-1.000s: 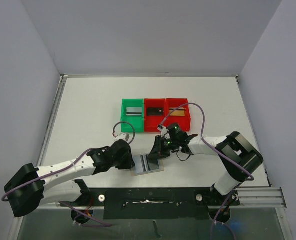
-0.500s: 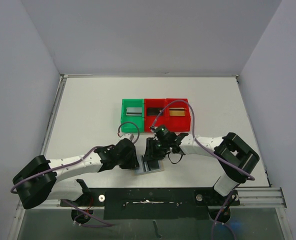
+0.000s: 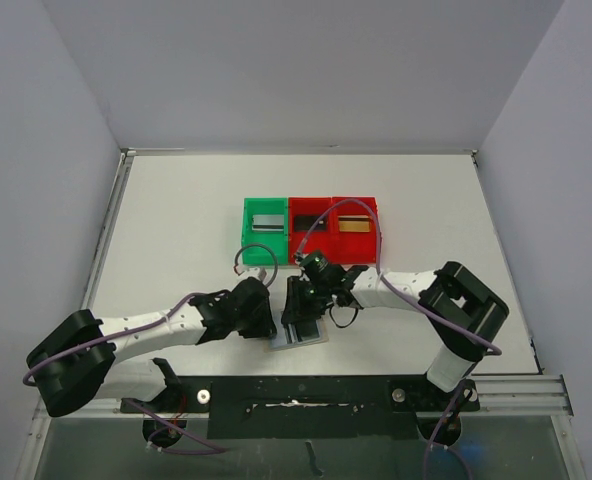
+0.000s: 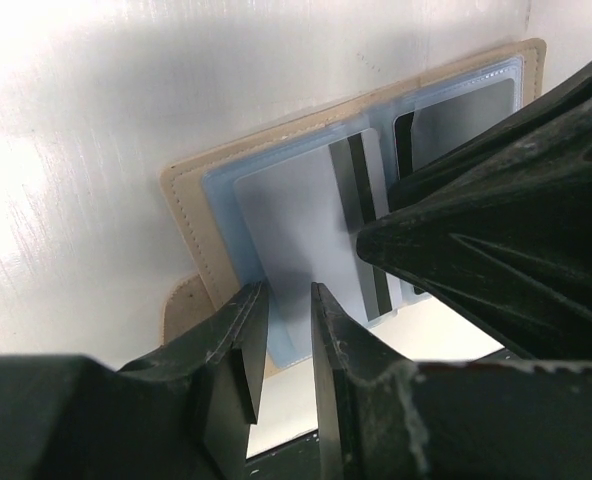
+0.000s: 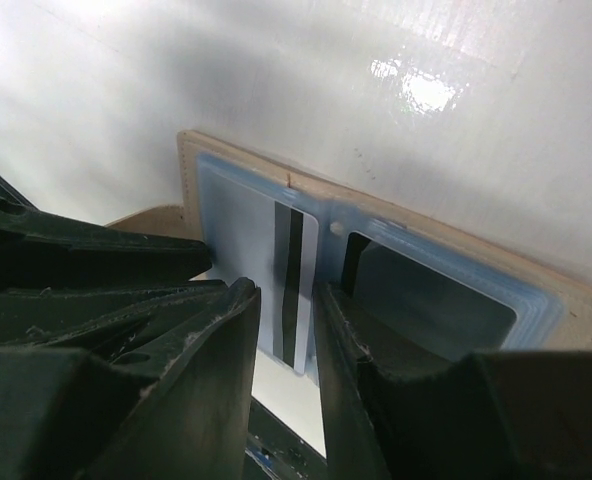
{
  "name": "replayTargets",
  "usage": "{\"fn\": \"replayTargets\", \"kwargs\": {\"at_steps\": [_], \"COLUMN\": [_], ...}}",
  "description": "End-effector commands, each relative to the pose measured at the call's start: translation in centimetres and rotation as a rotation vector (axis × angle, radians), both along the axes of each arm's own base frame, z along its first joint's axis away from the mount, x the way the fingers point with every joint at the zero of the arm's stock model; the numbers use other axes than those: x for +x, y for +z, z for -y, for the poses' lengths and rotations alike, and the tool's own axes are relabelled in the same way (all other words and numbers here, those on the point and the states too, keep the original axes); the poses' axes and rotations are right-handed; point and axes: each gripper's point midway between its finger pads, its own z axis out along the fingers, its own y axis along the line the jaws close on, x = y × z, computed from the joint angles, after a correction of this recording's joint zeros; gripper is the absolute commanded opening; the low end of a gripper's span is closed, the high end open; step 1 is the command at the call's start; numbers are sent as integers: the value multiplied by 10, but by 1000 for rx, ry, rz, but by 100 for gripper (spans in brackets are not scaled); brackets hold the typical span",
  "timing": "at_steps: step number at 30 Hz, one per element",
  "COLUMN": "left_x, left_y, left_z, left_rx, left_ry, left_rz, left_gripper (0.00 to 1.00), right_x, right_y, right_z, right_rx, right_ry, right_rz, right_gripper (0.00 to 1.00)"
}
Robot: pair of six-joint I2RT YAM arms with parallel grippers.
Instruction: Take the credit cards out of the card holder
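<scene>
- Your left hand (image 4: 286, 295) and right hand (image 5: 284, 290), each narrowly parted, hang over the open card holder (image 4: 183, 200) and its silver card (image 4: 286, 230)
- Glossy white worktop (image 3: 176, 220) beneath, grey walls (image 3: 66, 120) around

Plain lavender-grey walls (image 3: 306, 70) close in a white bench (image 3: 176, 220) on three sides; a black plate (image 3: 276, 392) runs along its near edge.

White table (image 3: 176, 220): open card holder (image 3: 313, 338), three bins (image 3: 246, 228).
</scene>
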Motion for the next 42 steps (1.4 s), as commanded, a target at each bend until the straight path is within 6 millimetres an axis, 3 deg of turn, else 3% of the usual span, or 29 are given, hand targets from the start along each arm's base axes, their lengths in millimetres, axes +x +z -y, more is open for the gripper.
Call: {"fn": "replayTargets", "kwargs": {"at_steps": [1, 8, 11, 18, 30, 42], "left_x": [-7, -7, -8, -8, -7, -5], "left_y": [-17, -18, -18, -19, -17, -13], "left_z": [-18, -19, -20, -22, -20, -14], "left_rx": [60, 63, 66, 71, 69, 44], "left_ry": [30, 31, 32, 36, 32, 27], "left_rz": [-28, -30, -32, -31, -29, -19], "left_gripper": [22, 22, 22, 21, 20, 20], "right_x": [-1, -3, 1, 3, 6, -3], "right_y": [-4, 5, 8, 22, 19, 20], "right_z": [-7, -14, -9, 6, 21, 8], "right_rx": [25, 124, 147, 253, 270, 362], "right_ry": [8, 14, -3, 8, 14, -17], "right_rz": [-6, -25, -23, -30, -51, -97], "right_gripper": [29, 11, 7, 7, 7, 15]}}
